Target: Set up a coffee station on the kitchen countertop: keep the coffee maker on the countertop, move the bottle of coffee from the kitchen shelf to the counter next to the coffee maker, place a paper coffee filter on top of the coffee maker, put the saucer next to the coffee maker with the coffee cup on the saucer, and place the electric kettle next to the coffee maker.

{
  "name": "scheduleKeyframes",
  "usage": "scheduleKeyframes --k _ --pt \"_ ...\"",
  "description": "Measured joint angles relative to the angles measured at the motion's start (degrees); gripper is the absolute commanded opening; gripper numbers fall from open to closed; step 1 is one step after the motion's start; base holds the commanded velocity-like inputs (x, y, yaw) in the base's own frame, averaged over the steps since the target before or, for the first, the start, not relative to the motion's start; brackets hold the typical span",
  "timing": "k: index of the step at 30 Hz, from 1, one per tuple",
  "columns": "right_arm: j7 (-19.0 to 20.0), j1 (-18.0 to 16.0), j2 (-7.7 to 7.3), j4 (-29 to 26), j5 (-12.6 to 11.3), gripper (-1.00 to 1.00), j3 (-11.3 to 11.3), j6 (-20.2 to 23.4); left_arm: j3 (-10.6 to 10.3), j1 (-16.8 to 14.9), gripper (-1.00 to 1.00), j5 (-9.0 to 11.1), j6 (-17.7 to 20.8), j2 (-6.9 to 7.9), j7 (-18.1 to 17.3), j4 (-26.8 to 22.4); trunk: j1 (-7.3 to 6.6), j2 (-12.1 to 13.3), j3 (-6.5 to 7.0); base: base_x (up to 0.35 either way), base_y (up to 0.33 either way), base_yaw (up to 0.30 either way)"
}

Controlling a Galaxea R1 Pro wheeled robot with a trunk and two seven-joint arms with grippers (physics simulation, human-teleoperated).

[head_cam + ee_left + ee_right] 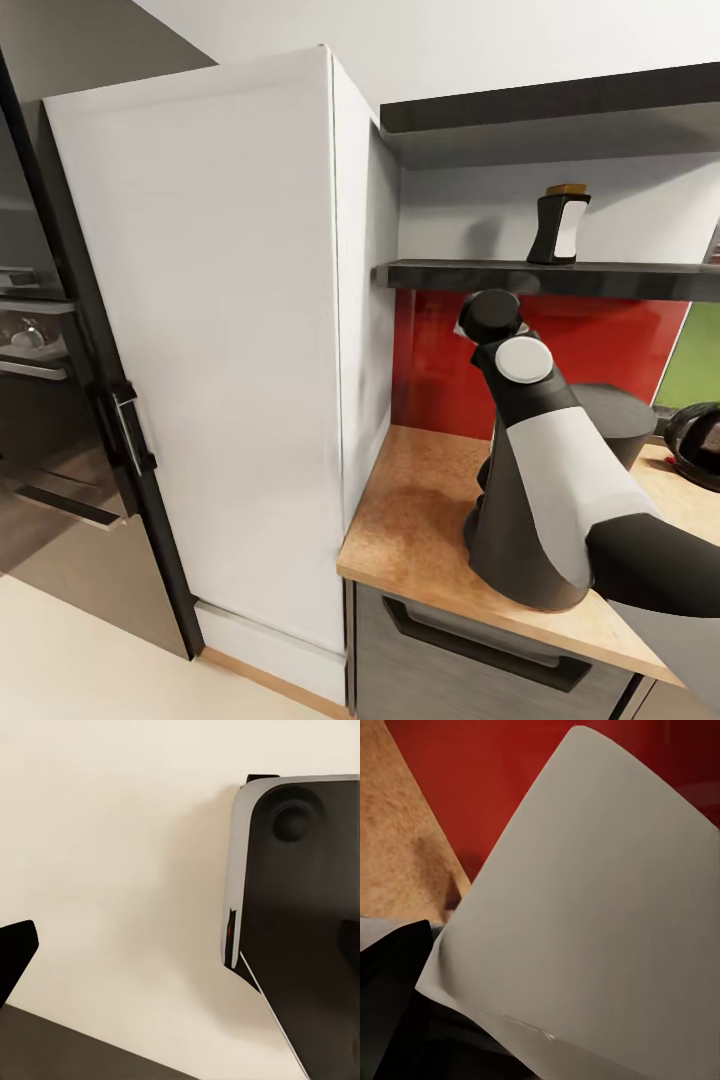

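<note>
My right gripper (487, 315) is raised over the kitchen countertop (420, 510), just under the kitchen shelf (450, 275). It is shut on the paper coffee filter (585, 907), a white sheet in front of the red backsplash in the right wrist view. The coffee maker (622, 425), a tall dark-grey drum, stands on the countertop, largely hidden behind my right arm. The bottle of coffee (558, 225) stands upright on the shelf, above and right of the gripper. The electric kettle (700, 440) shows partly at the right edge. My left gripper (180, 945) hangs open over the floor.
A tall white cabinet (220, 340) stands left of the countertop, with a built-in oven (30, 350) beyond it. A thicker dark slab (550, 110) hangs above the shelf. A corner of my own base (300, 907) is in the left wrist view.
</note>
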Motion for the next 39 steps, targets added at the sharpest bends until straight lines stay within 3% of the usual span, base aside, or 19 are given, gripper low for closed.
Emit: scheduleKeyframes --k 39 --pt "0.0 0.1 0.00 1.4 0.1 -1.00 0.0 0.1 0.0 0.0 1.00 0.0 0.0 -0.02 0.0 0.0 0.00 0.0 0.00 -0.028 -0.015 0.000"
